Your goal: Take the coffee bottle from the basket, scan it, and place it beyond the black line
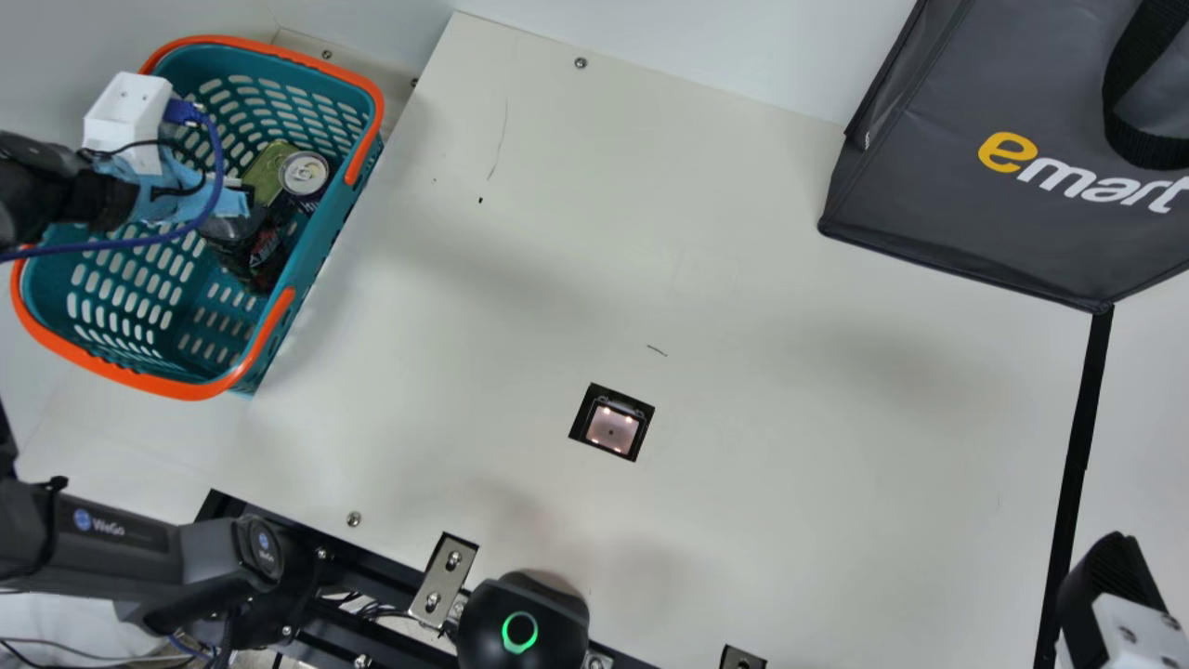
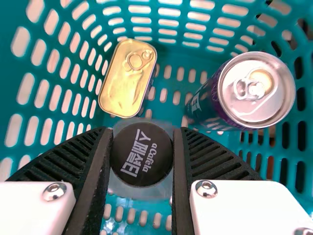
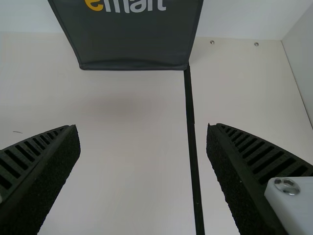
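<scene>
the left gripper (image 2: 143,131) has its fingers closed around the coffee bottle (image 2: 142,194), one on each side of the black cap (image 2: 142,159), and the bottle is inside the basket (image 1: 342,209). a gold tin (image 2: 127,78) lies near it, and a drink can (image 2: 257,90) stands on its other side with a slight lean.

so the grasp looks made, and that is about as far as it goes. lifting the bottle out, scanning it and setting it down beyond the line are all left to do. the lift probably wants to go straight up, as the can is near enough to get knocked.

the right gripper (image 3: 143,128) holds nothing, its fingers wide apart over the tabletop (image 1: 790,465), near the black line (image 1: 1077,474).

the scanner (image 1: 611,426) is set into the cream surface, lit, between basket and line. the line runs from a corner of the dark shopping bag (image 1: 929,204), and behind it all is a pale wall (image 1: 725,46).
</scene>
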You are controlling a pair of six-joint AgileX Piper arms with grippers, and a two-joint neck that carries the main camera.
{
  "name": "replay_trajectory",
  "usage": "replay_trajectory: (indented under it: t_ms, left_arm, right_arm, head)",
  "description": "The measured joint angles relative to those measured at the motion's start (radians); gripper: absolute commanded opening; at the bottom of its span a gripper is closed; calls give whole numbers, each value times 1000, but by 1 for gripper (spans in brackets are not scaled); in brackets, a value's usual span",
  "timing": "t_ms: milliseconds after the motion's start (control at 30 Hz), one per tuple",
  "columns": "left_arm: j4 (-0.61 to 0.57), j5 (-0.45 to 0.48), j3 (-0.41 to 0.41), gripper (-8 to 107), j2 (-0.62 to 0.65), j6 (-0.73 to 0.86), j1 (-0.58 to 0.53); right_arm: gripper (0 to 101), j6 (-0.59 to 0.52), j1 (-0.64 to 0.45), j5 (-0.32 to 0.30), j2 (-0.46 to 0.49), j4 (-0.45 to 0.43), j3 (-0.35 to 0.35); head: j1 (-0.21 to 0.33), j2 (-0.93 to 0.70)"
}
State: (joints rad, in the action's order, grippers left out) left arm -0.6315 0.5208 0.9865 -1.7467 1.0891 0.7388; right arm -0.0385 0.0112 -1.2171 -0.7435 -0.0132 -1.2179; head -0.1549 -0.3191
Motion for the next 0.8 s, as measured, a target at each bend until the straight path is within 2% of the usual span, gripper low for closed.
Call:
replay_trajectory:
  t_ms: [400,800]
  left_arm:
    - [27,96,45,10,89,-53,17]
    - [50,191,142,10,155,-135,16]
  right_arm:
    - [91,0,0,0,0,0,0]
    - [91,0,0,0,0,0,0]
  head:
    - [0,0]
    - [0,0]
